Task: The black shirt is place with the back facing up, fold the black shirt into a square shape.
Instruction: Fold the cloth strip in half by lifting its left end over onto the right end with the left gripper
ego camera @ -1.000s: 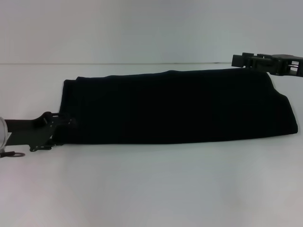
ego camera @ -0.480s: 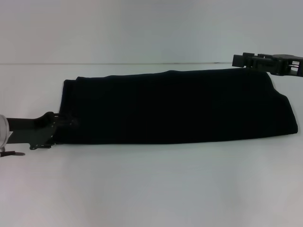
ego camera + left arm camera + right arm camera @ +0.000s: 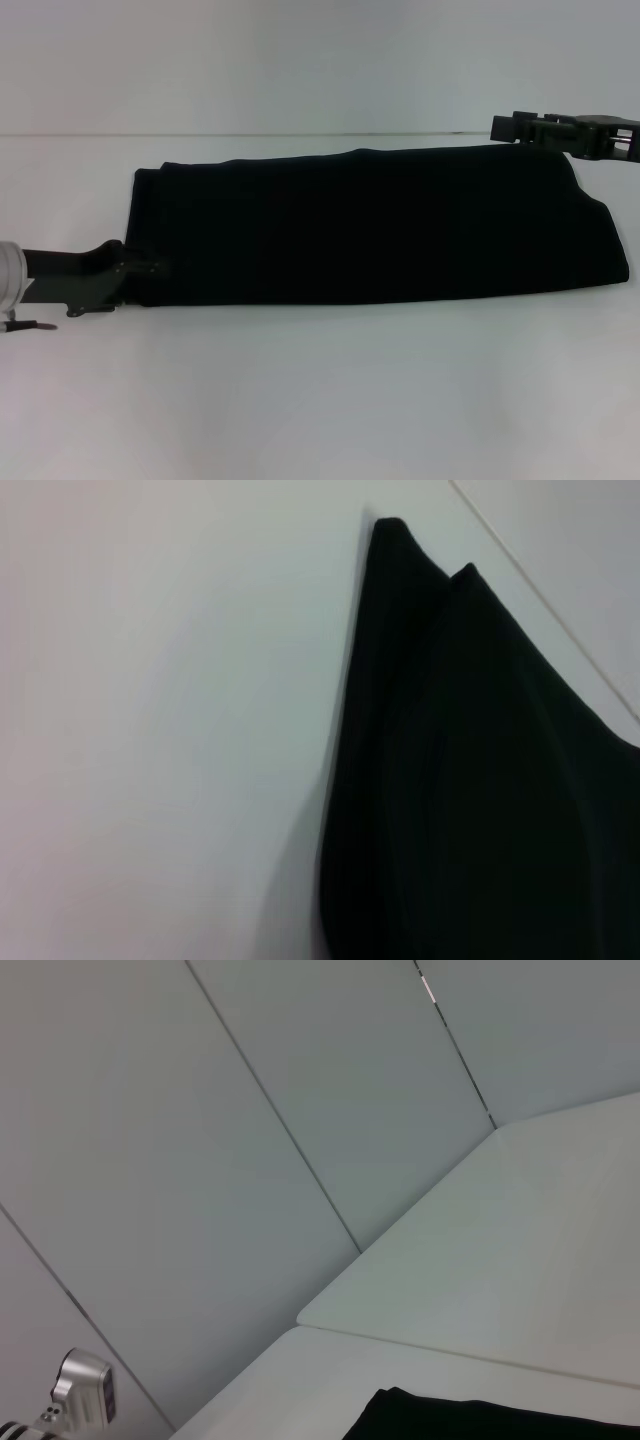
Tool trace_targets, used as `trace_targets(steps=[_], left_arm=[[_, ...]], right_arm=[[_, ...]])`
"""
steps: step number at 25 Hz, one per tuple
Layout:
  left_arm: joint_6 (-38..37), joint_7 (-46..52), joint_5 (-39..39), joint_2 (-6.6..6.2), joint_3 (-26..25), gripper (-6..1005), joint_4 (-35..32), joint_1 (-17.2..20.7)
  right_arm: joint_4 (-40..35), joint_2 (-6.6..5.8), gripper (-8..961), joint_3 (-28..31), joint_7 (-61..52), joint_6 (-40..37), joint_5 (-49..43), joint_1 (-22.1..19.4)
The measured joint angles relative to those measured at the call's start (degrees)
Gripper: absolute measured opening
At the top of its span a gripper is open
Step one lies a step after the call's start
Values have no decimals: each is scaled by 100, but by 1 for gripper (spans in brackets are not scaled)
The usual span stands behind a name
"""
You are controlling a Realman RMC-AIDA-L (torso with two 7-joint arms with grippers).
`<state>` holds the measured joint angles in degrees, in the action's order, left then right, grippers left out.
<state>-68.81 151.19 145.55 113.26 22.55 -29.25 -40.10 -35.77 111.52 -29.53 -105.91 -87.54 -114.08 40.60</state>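
One black shirt (image 3: 370, 225) folded long | left hand (image 3: 140, 272) at its corner; grip unclear | right wrist: wall.

Flat white matte tabletop (image 3: 320, 400) fills lower part of head view, bare surface near front edge. Far edge of tabletop shows as thin dark line against wall. Pale grey panelled wall (image 3: 300, 60) behind tabletop, plain. In right wrist view wall panels (image 3: 200, 1160) split by thin dark seams running diagonally; one seam carries short white mark. In left wrist view tabletop (image 3: 150, 730) appears plain white, soft shadow along it.
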Motion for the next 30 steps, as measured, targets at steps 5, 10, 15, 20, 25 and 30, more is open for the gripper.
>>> trace_targets(steps=[5,10,15,20,25,30], left_arm=[[80,-83,0,7,0,613,-60,0],[193,-180,0,12,-2,436,-63,36],[228,-199,28,12,-2,244,-75,82],[258,-303,77,14,-32,133,-109,112],[333,-769,34,25,-42,72,-257,186],[418,-1602,39,55,-45,41,-650,345]], right_arm=[[0,0,703,0,0,0,0,0],[0,7,703,0,0,0,-1,-2],[0,9,703,0,0,1,0,-7],[0,23,703,0,26,38,1,-9],[33,82,704,0,65,120,18,-9],[34,256,703,-17,87,385,171,18]])
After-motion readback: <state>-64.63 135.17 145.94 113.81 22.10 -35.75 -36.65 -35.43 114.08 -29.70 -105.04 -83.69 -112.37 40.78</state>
